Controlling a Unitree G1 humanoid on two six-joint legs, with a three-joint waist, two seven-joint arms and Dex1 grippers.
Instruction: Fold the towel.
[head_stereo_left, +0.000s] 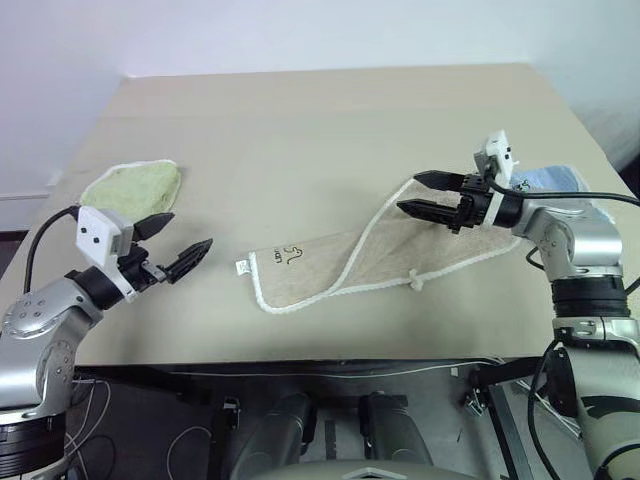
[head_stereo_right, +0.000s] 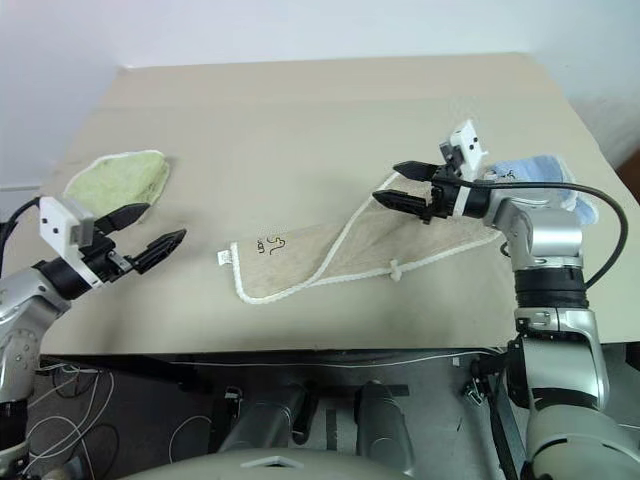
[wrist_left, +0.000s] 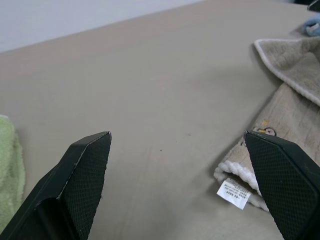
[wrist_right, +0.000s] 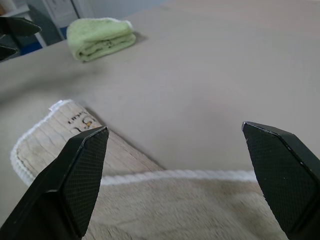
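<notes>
Left hand (head_stereo_left: 173, 246) and right hand (head_stereo_left: 432, 196), head view: both spread wide and empty; towel (head_stereo_left: 340, 260) mid-tabletop, loosely doubled, untidy. Wrist views: tagged corner at left hand's 4 o'clock; folding looks unfinished.

On the table (head_stereo_left: 300, 130) there are three cloths in total, one of each kind. One is the beige towel (head_stereo_left: 330, 265) with white stitched edging; it carries one small white tag (head_stereo_left: 241, 266) and one dark printed logo (head_stereo_left: 291, 254). One is the light green folded towel (head_stereo_left: 133, 184). One is the light blue cloth (head_stereo_left: 555, 180) (it is partly hidden behind the right arm). There are two grippers, the left gripper (head_stereo_left: 178, 245) and the right gripper (head_stereo_left: 424, 194), and each has two black fingers.
</notes>
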